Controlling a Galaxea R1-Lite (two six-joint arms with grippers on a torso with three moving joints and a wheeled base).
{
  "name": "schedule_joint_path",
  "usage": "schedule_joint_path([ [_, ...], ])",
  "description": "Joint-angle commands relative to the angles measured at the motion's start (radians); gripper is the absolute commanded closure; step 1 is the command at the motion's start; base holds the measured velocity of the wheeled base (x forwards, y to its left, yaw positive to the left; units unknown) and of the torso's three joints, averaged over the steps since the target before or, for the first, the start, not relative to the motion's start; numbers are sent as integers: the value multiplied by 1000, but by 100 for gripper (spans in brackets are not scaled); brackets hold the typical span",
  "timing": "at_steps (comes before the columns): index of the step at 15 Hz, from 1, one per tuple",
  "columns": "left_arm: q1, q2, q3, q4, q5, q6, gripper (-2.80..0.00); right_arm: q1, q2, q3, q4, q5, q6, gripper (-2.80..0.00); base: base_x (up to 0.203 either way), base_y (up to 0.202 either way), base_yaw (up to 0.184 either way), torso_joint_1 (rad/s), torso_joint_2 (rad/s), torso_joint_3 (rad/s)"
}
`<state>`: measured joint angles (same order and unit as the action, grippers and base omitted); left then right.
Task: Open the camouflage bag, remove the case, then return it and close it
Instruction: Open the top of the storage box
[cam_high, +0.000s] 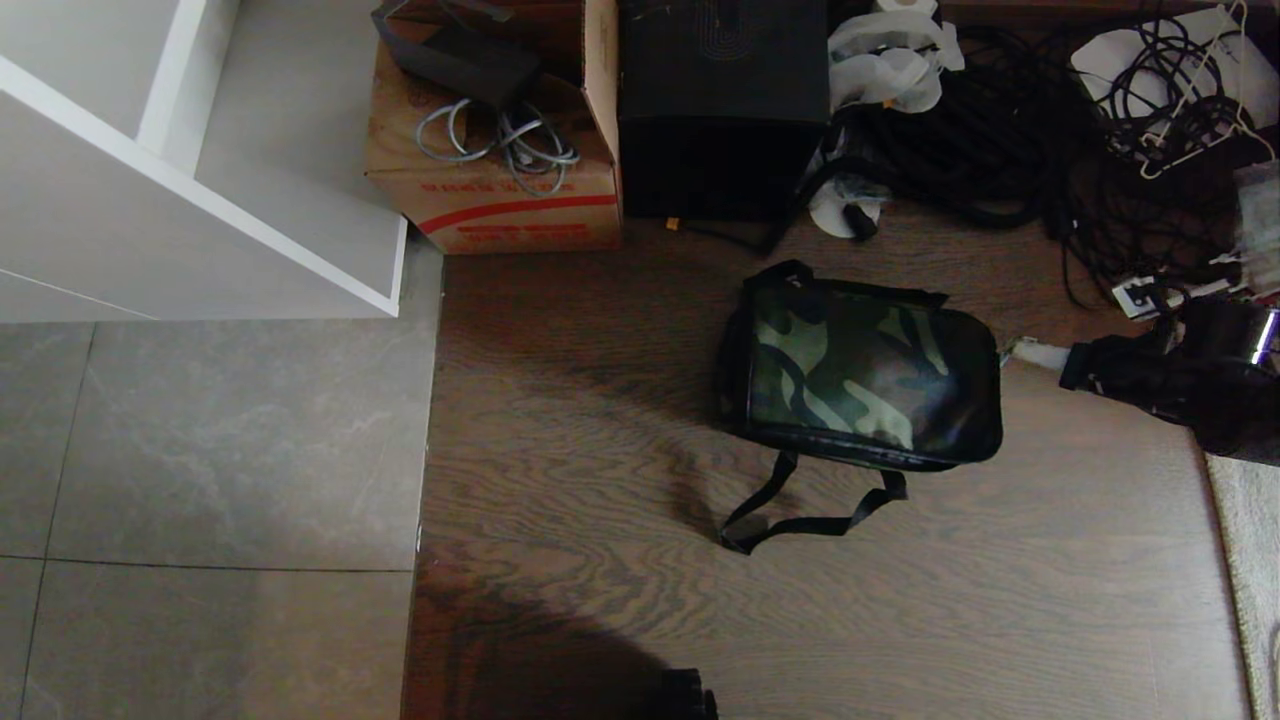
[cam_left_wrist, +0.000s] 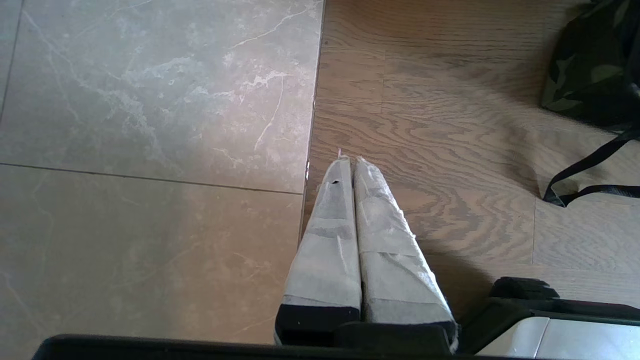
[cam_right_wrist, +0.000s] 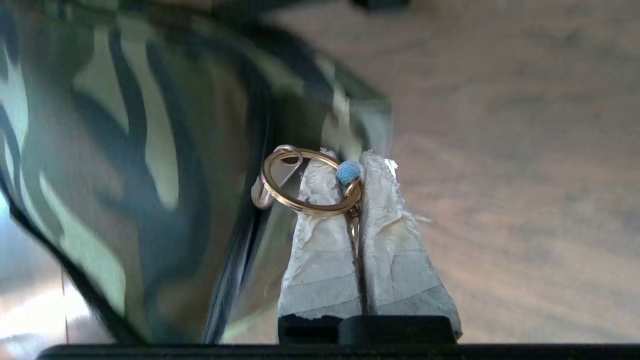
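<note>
The camouflage bag (cam_high: 860, 370) lies on the wooden floor with its lid down and its black strap (cam_high: 800, 510) trailing toward me. At the bag's right end, my right gripper (cam_high: 1030, 352) is shut on the zip's gold pull ring (cam_right_wrist: 305, 182), which carries a small blue bead (cam_right_wrist: 348, 172). In the right wrist view the ring is pinched between the taped fingertips (cam_right_wrist: 380, 175), against the bag's side (cam_right_wrist: 125, 150). My left gripper (cam_left_wrist: 348, 161) hangs shut and empty above the seam between tile and wood, well left of the bag (cam_left_wrist: 590, 65). The case is out of view.
Behind the bag stand a brown cardboard carton (cam_high: 500, 150) with cables in it and a tall plain black box (cam_high: 720, 110). A tangle of black cables (cam_high: 1050, 150) fills the back right. A white shelf unit (cam_high: 200, 200) is at the left, and a rug edge (cam_high: 1250, 560) at the right.
</note>
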<state>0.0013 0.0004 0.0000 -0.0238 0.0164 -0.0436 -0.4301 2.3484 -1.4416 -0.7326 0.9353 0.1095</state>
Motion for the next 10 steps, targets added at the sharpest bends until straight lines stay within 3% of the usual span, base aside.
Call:
schedule_joint_path([
  [1, 0, 0, 10, -1, 0, -1, 0, 12, 21, -61, -9, -10, 40, 0, 0, 0, 0, 0, 0, 0],
  [10, 0, 0, 10, 0, 0, -1, 0, 73, 48, -141, -36, -67, 125, 0, 0, 0, 0, 0, 0, 0],
])
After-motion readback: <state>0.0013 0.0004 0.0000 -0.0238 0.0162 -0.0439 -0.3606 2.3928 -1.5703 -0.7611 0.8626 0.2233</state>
